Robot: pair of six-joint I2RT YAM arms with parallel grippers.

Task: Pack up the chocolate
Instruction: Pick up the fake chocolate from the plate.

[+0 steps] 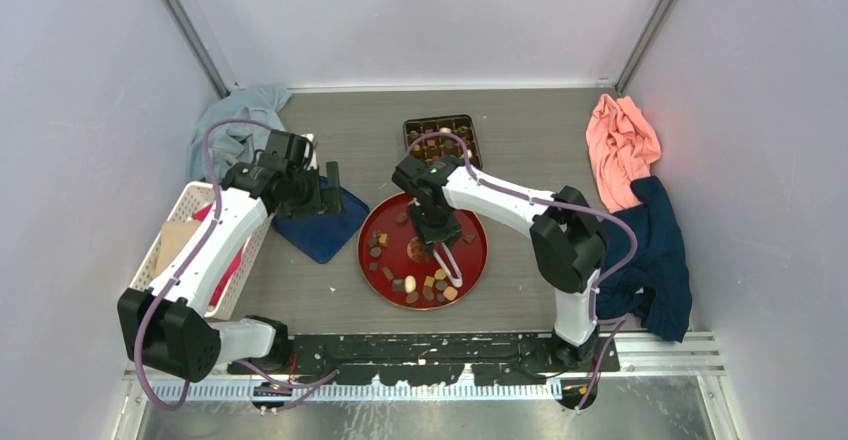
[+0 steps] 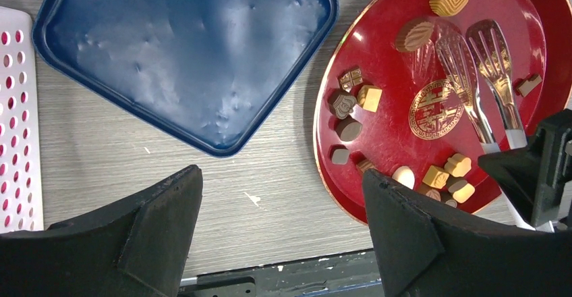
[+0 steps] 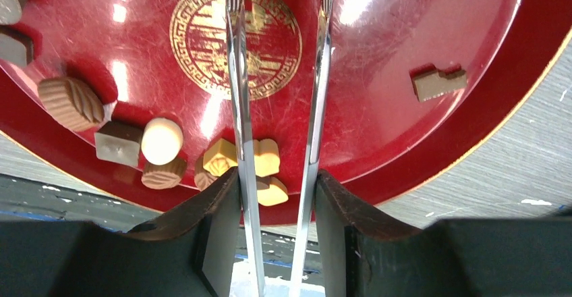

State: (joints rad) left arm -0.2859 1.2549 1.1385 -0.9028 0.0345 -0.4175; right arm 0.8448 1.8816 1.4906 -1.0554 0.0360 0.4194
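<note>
Under my right gripper (image 3: 276, 190), clamped on tongs (image 3: 234, 74), chocolate (image 3: 162, 140) looks light, slick, crushable; pinch sides gently. Left gripper (image 2: 280, 182) gapes wide.

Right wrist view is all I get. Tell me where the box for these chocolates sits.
Observer: The dark compartment box lies beyond the far side of the red plate.
Operator: Report the tong tips.
Observer: The left wrist view shows both tips of the tongs over the plate, with nothing between them.
Operator: Now give me the other arm.
Observer: The left gripper is open and empty, near the blue tray.
</note>
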